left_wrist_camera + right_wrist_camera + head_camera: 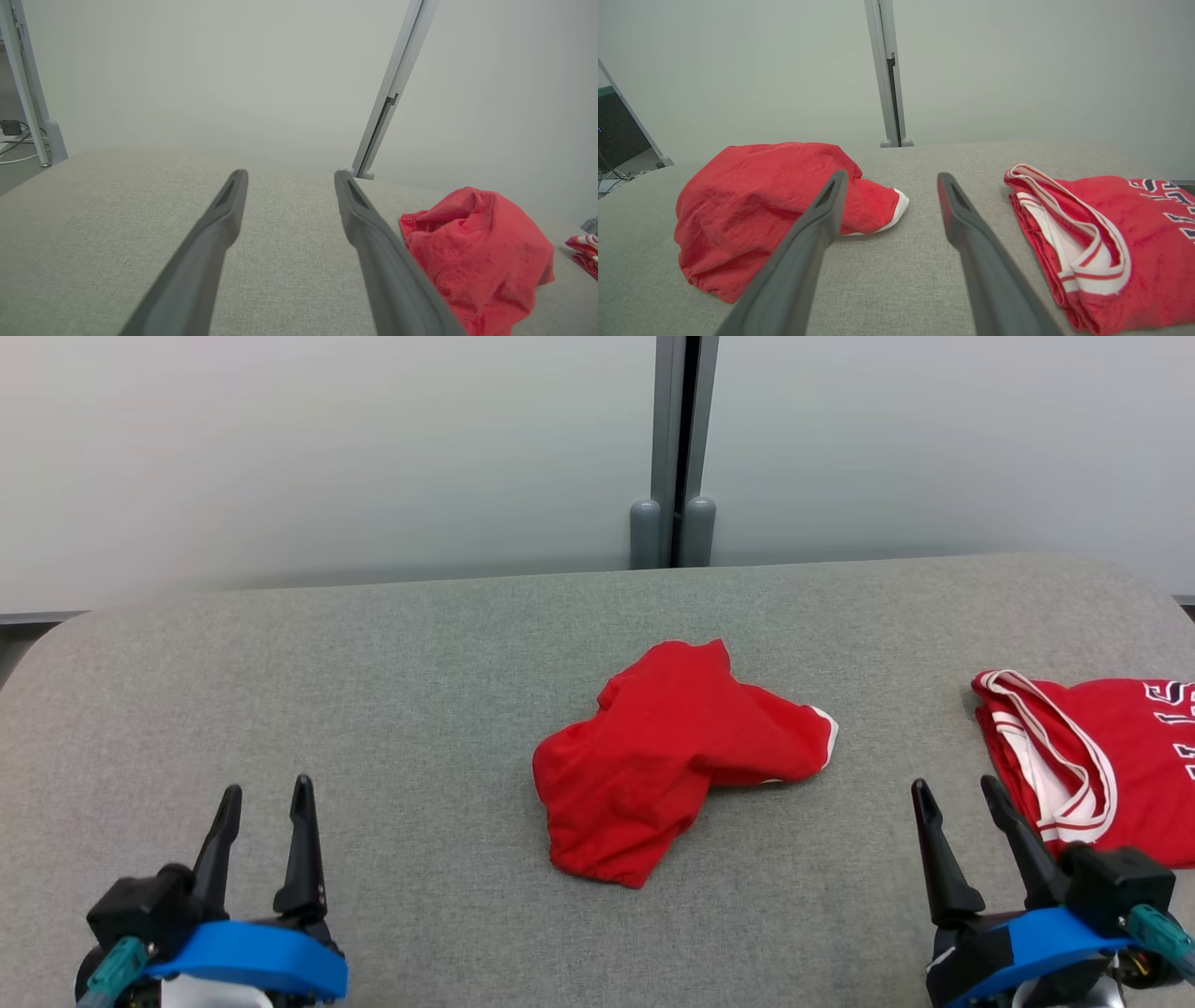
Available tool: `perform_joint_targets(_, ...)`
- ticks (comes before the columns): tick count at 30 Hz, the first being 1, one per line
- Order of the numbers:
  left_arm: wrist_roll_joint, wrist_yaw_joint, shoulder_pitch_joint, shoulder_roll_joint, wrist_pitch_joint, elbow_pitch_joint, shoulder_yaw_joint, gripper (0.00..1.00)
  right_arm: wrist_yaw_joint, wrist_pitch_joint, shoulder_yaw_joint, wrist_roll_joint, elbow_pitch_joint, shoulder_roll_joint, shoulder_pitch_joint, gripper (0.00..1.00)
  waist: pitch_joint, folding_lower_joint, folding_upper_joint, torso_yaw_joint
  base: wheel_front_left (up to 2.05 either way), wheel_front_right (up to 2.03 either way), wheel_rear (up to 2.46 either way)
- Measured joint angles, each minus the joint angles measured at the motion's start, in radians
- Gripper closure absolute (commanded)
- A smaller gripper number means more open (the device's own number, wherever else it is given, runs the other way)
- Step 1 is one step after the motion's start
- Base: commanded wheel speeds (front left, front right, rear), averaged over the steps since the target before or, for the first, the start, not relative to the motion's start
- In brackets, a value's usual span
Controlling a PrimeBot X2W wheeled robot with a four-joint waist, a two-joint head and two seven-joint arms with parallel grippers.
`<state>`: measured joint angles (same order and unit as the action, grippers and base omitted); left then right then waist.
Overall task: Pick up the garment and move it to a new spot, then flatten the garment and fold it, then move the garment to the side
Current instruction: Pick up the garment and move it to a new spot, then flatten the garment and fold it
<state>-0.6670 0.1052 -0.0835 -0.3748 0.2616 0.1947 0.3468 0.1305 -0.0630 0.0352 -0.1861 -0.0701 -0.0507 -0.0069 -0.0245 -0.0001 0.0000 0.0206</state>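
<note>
The garment [667,761] is a crumpled red piece with a white-edged hem, lying bunched in the middle of the grey padded table [420,663]. It also appears at the right of the left wrist view [476,252] and at the left of the right wrist view [770,200]. My left gripper [266,787] hovers at the lower left, open and holding nothing, well to the left of the garment; its fingers [224,219] frame bare table. My right gripper [955,784] is open at the lower right, between the garment and a second jersey, its fingers [966,224] apart over bare fabric.
A red jersey with white trim and dark lettering [1092,765] lies flat at the table's right edge, also in the right wrist view [1111,238]. A pale partition wall with a grey post [674,448] stands behind the table. The table's left half is bare.
</note>
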Motion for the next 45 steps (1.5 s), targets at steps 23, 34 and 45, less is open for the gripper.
perform_joint_targets(23,0.126,-0.046,0.101,0.066,0.000,-0.008,-0.089,0.00,0.000,-0.006,-0.001,-0.010,-0.036,0.000,0.025,0.00,-0.002,0.0001,0.0000,0.008,0.00,0.00,0.00)
perform_joint_targets(34,0.142,-0.041,0.096,0.061,-0.006,-0.021,-0.077,0.00,0.000,-0.013,-0.021,-0.012,-0.043,0.000,0.011,0.00,-0.027,0.0001,0.0000,0.017,0.00,0.00,0.00)
perform_joint_targets(45,0.165,-0.146,-0.003,0.071,-0.133,0.007,0.066,0.00,0.000,-0.019,-0.078,-0.024,-0.056,0.001,-0.051,0.00,-0.082,0.0001,0.0000,0.077,0.00,0.00,0.00)
